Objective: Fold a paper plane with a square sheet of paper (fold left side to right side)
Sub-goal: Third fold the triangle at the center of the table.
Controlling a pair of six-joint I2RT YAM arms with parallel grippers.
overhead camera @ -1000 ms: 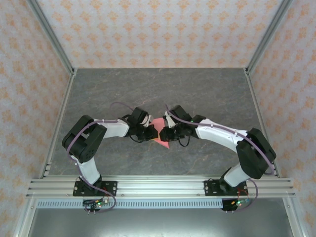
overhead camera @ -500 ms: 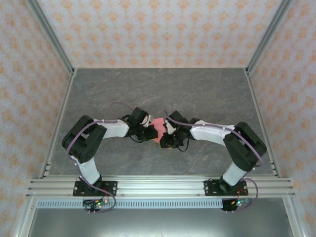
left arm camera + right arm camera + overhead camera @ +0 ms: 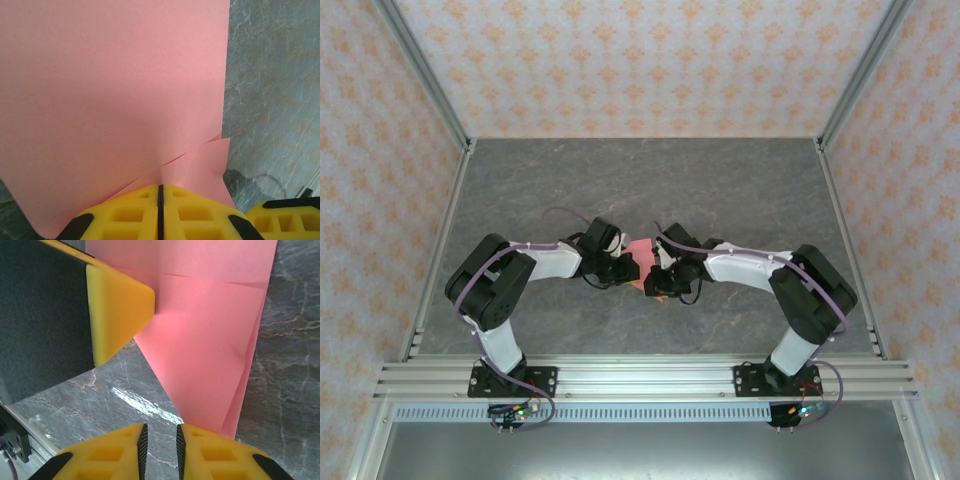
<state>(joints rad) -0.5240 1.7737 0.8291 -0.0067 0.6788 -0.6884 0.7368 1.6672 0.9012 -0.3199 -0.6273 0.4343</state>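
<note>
Jaws of the left gripper are pressed tight together, only a thin dark seam between them. The near edge of the square sheet of paper puckers up into that seam, so they pinch the sheet. On the right gripper the jaws stand a narrow slit apart, with bare grey bench showing through the slit, and they grip nothing. The pink-red paper lies on the bench about midway across it, folded into overlapping layers with straight creases. In the overhead view both wrists meet over the paper, the left one at its left edge and the right one at its near corner. From the right wrist, a yellow left fingertip touches the sheet's edge, and the sheet's pointed corner lies just beside the right jaws.
</note>
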